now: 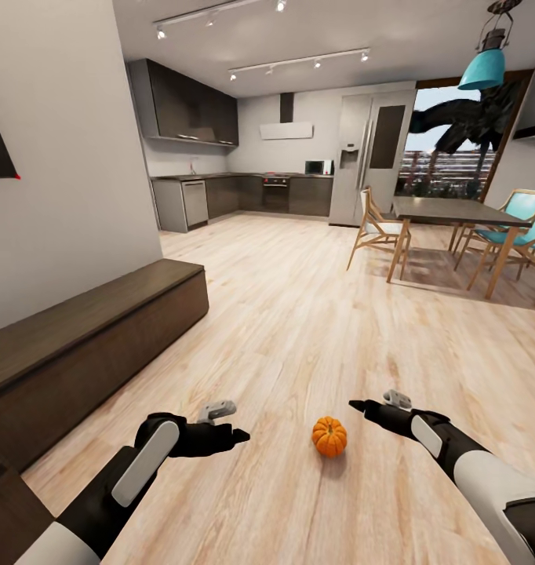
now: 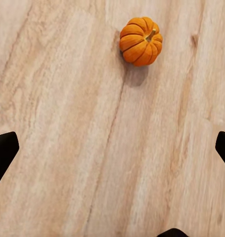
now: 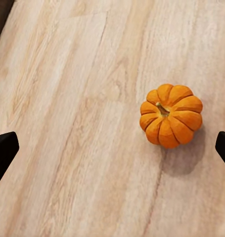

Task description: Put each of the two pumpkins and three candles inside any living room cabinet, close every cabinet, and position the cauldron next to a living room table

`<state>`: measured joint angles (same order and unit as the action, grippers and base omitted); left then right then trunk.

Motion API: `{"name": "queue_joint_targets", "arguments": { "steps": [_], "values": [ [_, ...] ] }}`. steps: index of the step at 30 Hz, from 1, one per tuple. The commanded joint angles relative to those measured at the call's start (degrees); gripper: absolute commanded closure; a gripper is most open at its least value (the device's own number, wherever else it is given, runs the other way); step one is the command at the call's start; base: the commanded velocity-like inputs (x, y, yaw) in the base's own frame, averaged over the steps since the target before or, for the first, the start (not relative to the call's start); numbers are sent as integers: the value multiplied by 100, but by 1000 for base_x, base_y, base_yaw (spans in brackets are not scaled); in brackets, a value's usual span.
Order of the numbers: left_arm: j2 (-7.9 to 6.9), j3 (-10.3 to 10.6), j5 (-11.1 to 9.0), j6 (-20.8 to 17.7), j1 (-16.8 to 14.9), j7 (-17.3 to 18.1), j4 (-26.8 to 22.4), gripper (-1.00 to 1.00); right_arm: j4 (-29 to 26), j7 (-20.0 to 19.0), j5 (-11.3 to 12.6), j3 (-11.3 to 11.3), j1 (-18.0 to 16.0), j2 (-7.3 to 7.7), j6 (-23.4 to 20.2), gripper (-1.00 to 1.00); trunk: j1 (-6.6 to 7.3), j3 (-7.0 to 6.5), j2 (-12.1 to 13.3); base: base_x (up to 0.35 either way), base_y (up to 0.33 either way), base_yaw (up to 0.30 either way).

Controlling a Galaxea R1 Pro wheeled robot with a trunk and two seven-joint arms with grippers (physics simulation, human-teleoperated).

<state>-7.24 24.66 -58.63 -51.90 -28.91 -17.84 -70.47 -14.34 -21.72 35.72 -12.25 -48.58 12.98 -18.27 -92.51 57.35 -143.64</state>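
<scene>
Now a pumpkin [image 1: 329, 436] is seen upright on the wooden floor [image 1: 299, 314], between the left pincer [image 1: 234, 433] and right pincer [image 1: 356, 406], untouched; both pincers are held apart, nothing gripped.

Open-plan home interior, simulator render: light wood plank floor [image 1: 299, 314] throughout. Kitchen at 12 o'clock with dark cabinets [image 1: 191, 102], oven [image 1: 275, 191], microwave [image 1: 318, 167] and steel fridge [image 1: 369, 157]; dining table [image 1: 456, 212] with wooden chairs [image 1: 375, 227] at 2 o'clock under a teal pendant lamp [image 1: 484, 67], beside a window [image 1: 456, 141]. Low dark-brown TV unit [image 1: 79, 345] against the wall at 9 o'clock; track lights [image 1: 299, 63] on the ceiling.
</scene>
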Motion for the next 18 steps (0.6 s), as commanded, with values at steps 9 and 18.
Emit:
{"name": "queue_joint_targets", "arguments": {
  "steps": [9, 18],
  "values": [
    [-20, -141, -113, -19, -5, -33, -61, -100, -6, -3, 56, 11, -3, 6, -11, -100, 1, 6, -2, 5, 4, 0],
    [-90, -820, -481, -358, 3, 259, -487, -100, -8, -7, 58, 12, -3, 13, -10, -100, 1, 6, -2, 0, 0, 0]
  ]
}}
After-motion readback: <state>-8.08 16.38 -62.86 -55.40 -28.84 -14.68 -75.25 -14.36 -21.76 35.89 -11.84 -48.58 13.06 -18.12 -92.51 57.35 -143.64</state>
